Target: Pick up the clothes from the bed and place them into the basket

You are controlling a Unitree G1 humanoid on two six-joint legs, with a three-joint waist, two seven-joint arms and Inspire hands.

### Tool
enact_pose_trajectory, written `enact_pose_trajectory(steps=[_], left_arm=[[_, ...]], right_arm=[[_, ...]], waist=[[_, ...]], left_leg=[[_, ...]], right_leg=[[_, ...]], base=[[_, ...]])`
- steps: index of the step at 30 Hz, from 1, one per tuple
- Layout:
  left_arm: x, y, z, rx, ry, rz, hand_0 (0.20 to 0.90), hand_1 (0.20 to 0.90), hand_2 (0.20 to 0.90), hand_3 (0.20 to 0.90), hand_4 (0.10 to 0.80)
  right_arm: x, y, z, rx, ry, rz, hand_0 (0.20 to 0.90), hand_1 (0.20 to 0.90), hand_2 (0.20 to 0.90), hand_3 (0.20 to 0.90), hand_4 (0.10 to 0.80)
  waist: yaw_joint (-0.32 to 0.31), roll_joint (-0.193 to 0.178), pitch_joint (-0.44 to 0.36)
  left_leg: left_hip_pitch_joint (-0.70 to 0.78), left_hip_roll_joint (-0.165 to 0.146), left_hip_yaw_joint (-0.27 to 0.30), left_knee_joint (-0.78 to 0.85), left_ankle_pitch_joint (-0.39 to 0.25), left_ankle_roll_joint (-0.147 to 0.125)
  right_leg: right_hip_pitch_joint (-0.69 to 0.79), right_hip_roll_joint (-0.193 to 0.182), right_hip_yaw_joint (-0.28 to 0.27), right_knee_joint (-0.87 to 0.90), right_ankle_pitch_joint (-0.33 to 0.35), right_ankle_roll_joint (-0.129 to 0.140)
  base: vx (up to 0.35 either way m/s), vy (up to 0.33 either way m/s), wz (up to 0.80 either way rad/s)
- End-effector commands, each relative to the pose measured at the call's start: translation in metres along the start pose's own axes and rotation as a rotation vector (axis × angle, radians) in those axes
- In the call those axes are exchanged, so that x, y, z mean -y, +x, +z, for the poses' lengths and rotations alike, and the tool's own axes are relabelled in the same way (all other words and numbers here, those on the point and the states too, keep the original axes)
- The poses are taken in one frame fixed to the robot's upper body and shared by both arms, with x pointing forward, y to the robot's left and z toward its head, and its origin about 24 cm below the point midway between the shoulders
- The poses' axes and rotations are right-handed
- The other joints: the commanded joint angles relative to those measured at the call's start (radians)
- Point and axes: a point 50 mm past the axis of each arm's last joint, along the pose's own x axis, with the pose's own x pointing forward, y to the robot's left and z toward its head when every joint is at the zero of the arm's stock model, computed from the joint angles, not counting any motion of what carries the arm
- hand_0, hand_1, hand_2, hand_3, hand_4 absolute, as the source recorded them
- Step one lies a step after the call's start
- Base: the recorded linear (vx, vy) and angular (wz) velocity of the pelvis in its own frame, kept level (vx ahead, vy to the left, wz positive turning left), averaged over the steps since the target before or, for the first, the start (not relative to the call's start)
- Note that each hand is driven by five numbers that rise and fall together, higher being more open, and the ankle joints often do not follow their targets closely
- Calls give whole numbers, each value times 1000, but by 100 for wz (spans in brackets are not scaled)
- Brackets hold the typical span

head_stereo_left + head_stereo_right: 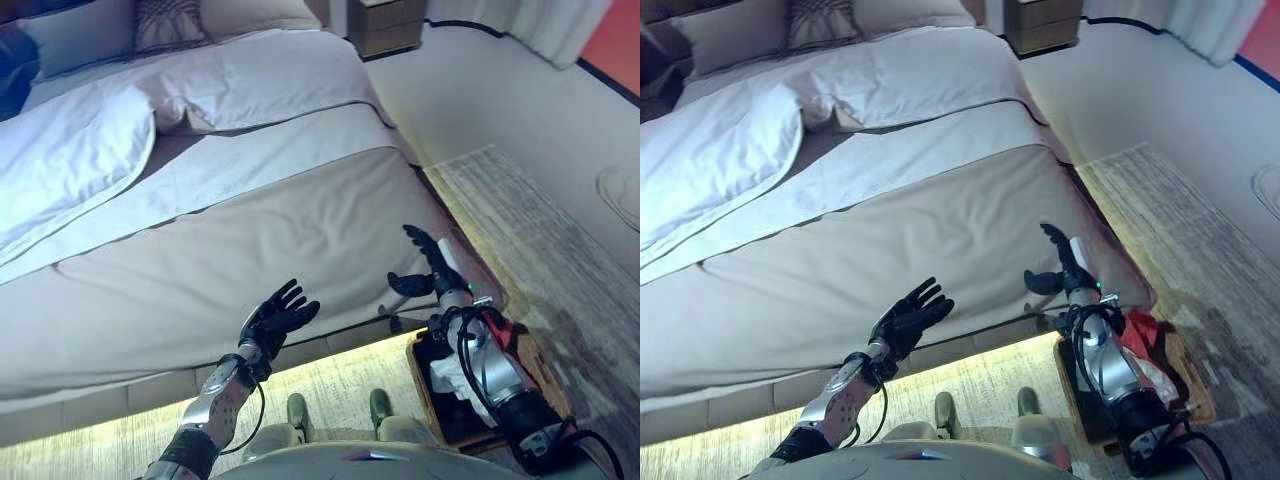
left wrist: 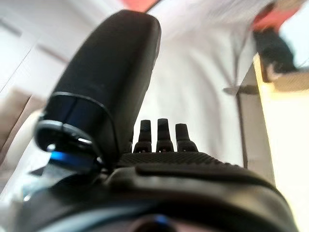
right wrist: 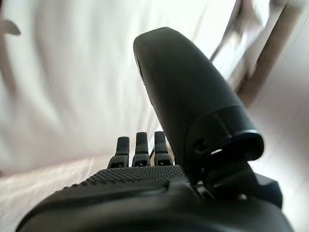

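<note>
The bed lies before me with a smooth beige cover and a white duvet at the far left; I see no loose clothes on it. A wooden basket stands on the floor at the bed's near right corner, with red and white clothes inside, partly hidden by my right arm. My left hand is open and empty above the bed's near edge. My right hand is open and empty above the bed's near right corner, just beyond the basket. Both wrist views show straight fingers.
A striped rug runs along the bed's right side. A wooden nightstand stands at the far end, with a white curtain beside it. Pillows lie at the head of the bed.
</note>
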Motion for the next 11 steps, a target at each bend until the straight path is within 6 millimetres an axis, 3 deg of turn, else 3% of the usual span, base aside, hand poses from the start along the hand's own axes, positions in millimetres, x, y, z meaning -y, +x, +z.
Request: enact_pose_trajectory(steps=[1, 7, 11], left_arm=[[-2, 2, 42, 200, 125, -20, 900, 900, 900, 900, 800], [-13, -5, 39, 199, 135, 0, 900, 900, 900, 900, 800], [-15, -6, 39, 202, 114, -17, 900, 900, 900, 900, 800]], right_arm=[[6, 6, 40, 223, 48, -34, 900, 900, 900, 900, 800], [-3, 2, 40, 212, 59, -8, 900, 900, 900, 900, 800], [-6, 3, 40, 206, 58, 0, 900, 900, 900, 900, 800]], waist=[[51, -70, -79], [90, -79, -72], [98, -82, -68]], left_leg=[[44, 4, -62, 7, -136, -1], [34, 4, -95, 7, -120, 2], [37, 5, -98, 7, -117, 4]], right_leg=[[6, -59, -9, 17, -40, 25], [25, -71, -63, 27, -49, 29], [37, -74, -76, 27, -50, 30]], base=[[49, -5, 34], [34, 4, 36], [27, 11, 12]])
